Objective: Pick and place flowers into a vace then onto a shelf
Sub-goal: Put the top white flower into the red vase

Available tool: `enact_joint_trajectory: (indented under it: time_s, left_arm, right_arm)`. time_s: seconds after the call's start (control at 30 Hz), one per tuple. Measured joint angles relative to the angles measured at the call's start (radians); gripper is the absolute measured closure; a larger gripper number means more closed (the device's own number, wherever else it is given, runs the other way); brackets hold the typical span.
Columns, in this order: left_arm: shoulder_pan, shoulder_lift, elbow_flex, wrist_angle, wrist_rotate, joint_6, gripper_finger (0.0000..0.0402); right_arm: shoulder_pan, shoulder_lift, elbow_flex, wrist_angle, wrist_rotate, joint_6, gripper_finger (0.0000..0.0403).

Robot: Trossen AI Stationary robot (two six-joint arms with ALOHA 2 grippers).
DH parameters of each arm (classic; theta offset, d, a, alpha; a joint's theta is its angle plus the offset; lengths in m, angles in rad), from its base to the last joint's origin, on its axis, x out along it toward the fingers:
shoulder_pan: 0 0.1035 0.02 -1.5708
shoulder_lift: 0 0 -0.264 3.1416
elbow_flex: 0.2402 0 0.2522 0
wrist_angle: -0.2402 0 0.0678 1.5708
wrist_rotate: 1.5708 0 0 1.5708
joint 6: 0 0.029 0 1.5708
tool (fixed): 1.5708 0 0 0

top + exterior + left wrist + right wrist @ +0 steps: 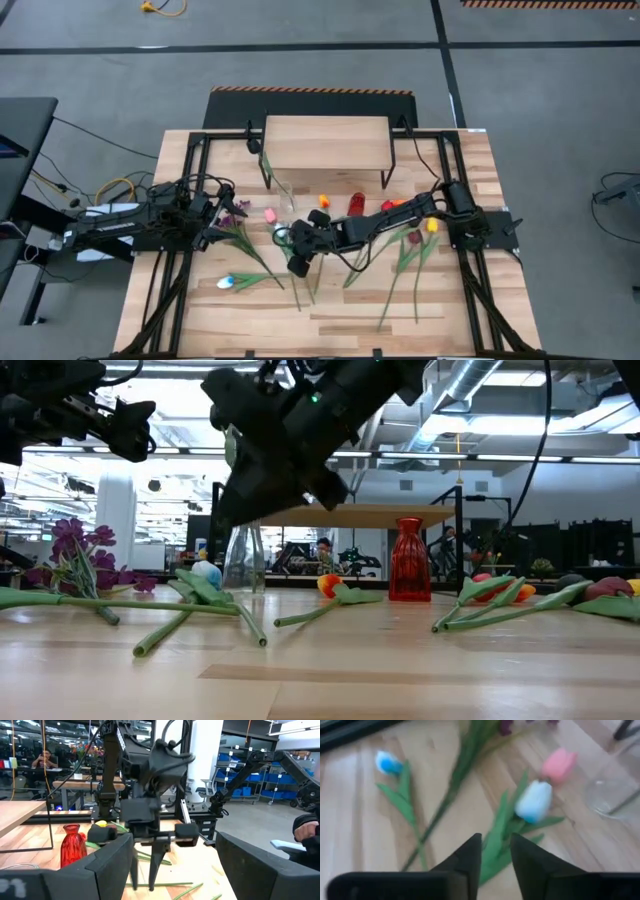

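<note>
Tulips lie flat on the wooden table: a white one (pixel 228 283), a pink one (pixel 268 213), and red and yellow ones (pixel 420 235) at the right. A purple sprig (pixel 75 555) lies at the left. A clear glass vase (pixel 287 205) and a red vase (pixel 357 203) stand in front of the shelf (pixel 325 145). My right gripper (pixel 495 852) hangs above mid-table, slanting down and slightly open, with the green stem of a pale tulip (pixel 535 800) showing in its gap. My left gripper (pixel 185 880) waits partly open at the table's left, raised and nearly level. My right gripper's fingers (pixel 467 855) point toward the pale tulip's stem (pixel 495 842), below its head and from above at a slant. They do not yet touch the stem. The tulip's head and leaves look to be close to the table.
The shelf stands on thin black legs at the table's far middle, with both vases just in front of it. An orange tulip (pixel 323 201) lies between the vases. Long green stems (pixel 400 275) are spread over the near half. Black frame rails (pixel 165 270) run along both sides.
</note>
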Motion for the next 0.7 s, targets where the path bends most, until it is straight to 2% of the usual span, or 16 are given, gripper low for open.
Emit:
enact_joint_trajectory:
  time_s: [0.23,0.3,0.37,0.7]
  left_arm:
    - [0.0,0.0,0.0,0.0,0.0,0.0,0.0126]
    - [0.0,0.0,0.0,0.0,0.0,0.0,0.0126]
    - [0.0,0.0,0.0,0.001,0.0,0.0,0.0126]
    - [0.0,0.0,0.0,0.001,0.0,0.0,0.0126]
  right_arm:
    - [-0.01,0.035,0.002,0.053,-0.024,0.0,0.0232]
    - [-0.009,0.053,-0.007,0.047,-0.049,0.0,0.022]
    - [-0.012,0.089,0.008,0.119,-0.089,0.0,0.021]
    - [-0.022,0.1,0.004,0.086,-0.07,0.001,0.021]
